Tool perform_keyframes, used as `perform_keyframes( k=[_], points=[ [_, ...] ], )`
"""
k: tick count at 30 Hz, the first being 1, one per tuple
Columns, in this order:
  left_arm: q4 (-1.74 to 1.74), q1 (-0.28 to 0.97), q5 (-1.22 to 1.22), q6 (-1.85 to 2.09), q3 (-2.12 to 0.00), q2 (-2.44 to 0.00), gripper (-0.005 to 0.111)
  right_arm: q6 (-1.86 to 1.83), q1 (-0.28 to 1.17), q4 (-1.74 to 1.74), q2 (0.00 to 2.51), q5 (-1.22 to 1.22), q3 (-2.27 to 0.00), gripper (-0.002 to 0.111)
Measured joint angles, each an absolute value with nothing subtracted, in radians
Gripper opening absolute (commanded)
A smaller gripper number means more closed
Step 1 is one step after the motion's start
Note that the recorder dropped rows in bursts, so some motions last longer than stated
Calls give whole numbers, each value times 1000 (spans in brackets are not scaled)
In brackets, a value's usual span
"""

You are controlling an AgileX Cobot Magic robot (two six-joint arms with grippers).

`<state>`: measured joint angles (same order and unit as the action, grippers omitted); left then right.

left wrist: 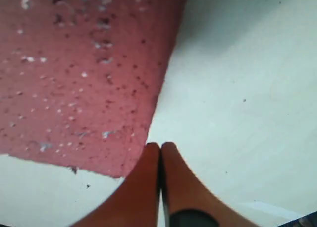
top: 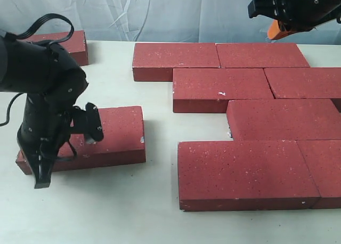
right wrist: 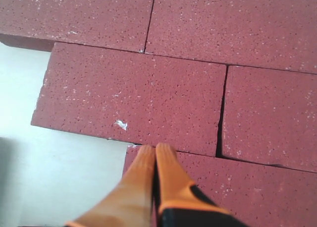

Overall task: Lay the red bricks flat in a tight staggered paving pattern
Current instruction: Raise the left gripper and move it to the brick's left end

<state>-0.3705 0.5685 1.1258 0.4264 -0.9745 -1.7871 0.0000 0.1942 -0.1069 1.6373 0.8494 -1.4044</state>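
Note:
Several red bricks lie flat in staggered rows on the right, among them the front brick (top: 245, 172), the third-row brick (top: 282, 119) and a second-row brick (right wrist: 133, 100). One loose red brick (top: 106, 137) lies alone at the left, and another (top: 72, 44) sits at the back left. My left gripper (top: 41, 181) is shut and empty at the loose brick's left end. In the left wrist view its tips (left wrist: 160, 146) rest beside that brick's corner (left wrist: 84, 73). My right gripper (top: 275, 30) (right wrist: 155, 148) hangs shut and empty above the paved rows.
The bricks lie on a white table (top: 154, 206) with a pale curtain (top: 160, 9) behind it. A strip of bare table separates the loose brick from the paved group. A small gap (top: 228, 131) shows at the third row's left end.

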Motion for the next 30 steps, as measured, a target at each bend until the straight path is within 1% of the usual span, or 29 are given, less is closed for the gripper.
perform_keyframes(
  k=[3,6,9,13,16,20,25,30],
  points=[
    [-356,568,1173,427,-1026,-1759,0,0,194,-107,1637,849,-1404,-1],
    [-291,568,1157,425,-1073,-1703,0,0,194,-107,1637,849,-1404,-1],
    [-221,568,1070,413,-1097,-1635,0,0,194,-107,1637,849,-1404,-1],
    [-200,542,903,284,-1103,-1563,0,0,194,-107,1637,849,-1404,-1],
    [-224,469,842,141,-1105,-1536,0,0,194,-107,1637,849,-1404,-1],
    [-240,336,822,30,-1101,-1536,0,0,194,-107,1637,849,-1404,-1],
    [-240,179,815,0,-1081,-1571,0,0,194,-107,1637,851,-1404,-1],
    [-232,65,811,-15,-1070,-1645,0,0,194,-107,1637,851,-1404,-1]
  ],
)
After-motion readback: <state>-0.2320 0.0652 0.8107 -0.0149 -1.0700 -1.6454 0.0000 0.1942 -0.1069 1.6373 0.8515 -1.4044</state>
